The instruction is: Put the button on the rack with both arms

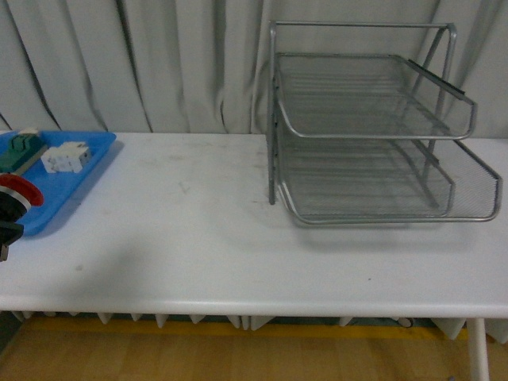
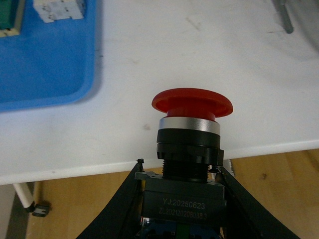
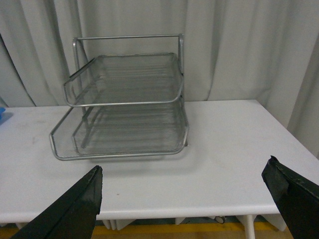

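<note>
Left gripper (image 2: 180, 165) clamps the button (image 2: 192, 102); right gripper (image 3: 184, 167) gapes wide.

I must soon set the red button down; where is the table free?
Free: the white table between the blue plastic tray and the silver wire-mesh rack, and the strip before the rack. Its tiers look empty. Crowded: the tray's far end, holding a green-and-cream block and a white block.

Button (image 2: 189, 134) is seen with a red cap, silver ring and black body. Rack (image 1: 357, 95) is done in silver wire mesh, tray (image 1: 59, 194) in plain blue, counter (image 1: 198, 254) in white, curtain (image 1: 159, 63) in pale grey. Right fingers (image 3: 75, 209) are shown black.
</note>
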